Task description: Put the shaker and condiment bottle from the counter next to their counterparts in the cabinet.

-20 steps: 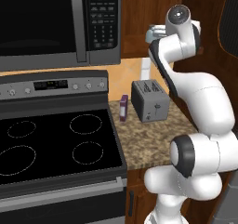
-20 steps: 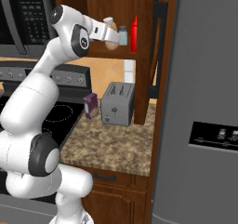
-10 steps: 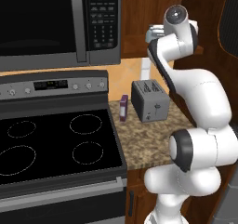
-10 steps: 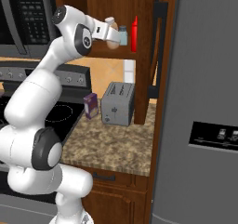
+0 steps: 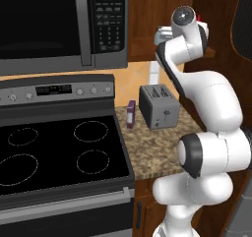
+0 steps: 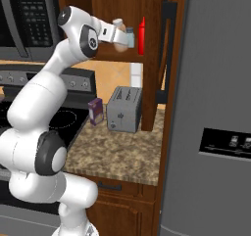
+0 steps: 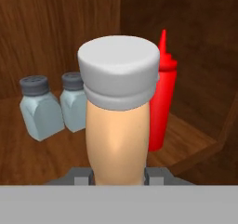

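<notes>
**Operator:** Kitchen first: what are you seeing around the arm?

**Spotter:** Your gripper (image 6: 128, 38) is raised up at the dark wooden cabinet (image 6: 117, 5), well above the granite counter (image 6: 117, 154). Down below it on that counter stand a grey toaster (image 6: 123, 109) and a purple box (image 6: 95, 111) just beside the toaster, on the stove side. Farther off to that side you have the black stovetop (image 5: 54, 150) and, above it, the microwave (image 5: 64, 24).

**Operator:** And the fingers?

**Spotter:** You have them closed narrow around the condiment bottle (image 7: 118, 121). In the hand view the tan body rises straight up from between the tips, pale cap on top, upright.

**Operator:** Where is everything else relative to it?

**Spotter:** Just past the bottle you hold, and slightly to one side, stands the red squeeze bottle (image 7: 163, 97) on the cabinet shelf (image 7: 186, 139); the held bottle partly covers it. On the other side, also beyond the gripper, two pale blue-grey shakers (image 7: 41, 108) sit side by side, close enough that you cannot tell whether they touch. I can't say whether the bottle's base meets the shelf; it is hidden.
</notes>
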